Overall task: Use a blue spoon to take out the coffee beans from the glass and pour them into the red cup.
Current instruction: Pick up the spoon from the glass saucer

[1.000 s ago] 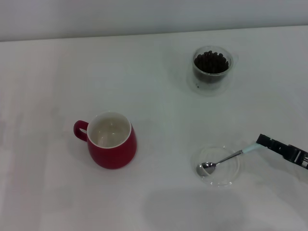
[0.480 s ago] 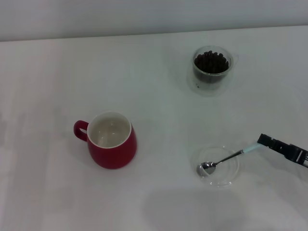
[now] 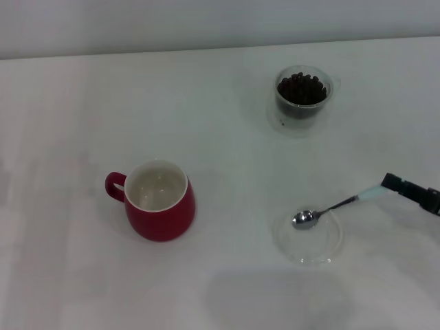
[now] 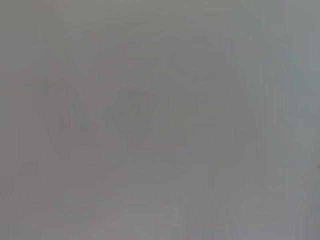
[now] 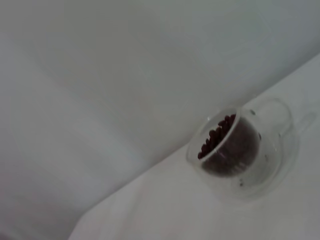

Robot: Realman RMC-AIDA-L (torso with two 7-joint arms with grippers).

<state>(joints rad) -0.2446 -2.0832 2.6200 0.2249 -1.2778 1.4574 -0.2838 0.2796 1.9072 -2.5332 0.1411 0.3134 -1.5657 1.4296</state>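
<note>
At the 4 o'clock edge of the white worktop [image 3: 69,103]:
Right end effector [image 3: 397,187]: clamped on the pale-blue handle tip of the small metal-bowled blue spoon [image 3: 333,207].
Change: since a second ago the spoon has risen and shifted toward 2 o'clock; its shiny bowl, earlier resting low in the flat clear glass saucer [image 3: 308,236], now hangs over the saucer's far rim.
Meaning: pickup looks done; carrying to the beans is the likely next step.
Coffee beans [image 3: 300,88]: dark heap in the small clear double-walled glass tumbler [image 3: 300,101] at 1 o'clock, well apart from the spoon.
Red cup [image 3: 159,201]: pot-bellied, white inside, apparently empty, at 8 o'clock.
Obstacles: none visible between spoon and tumbler.
Left end effector: not in view.
</note>
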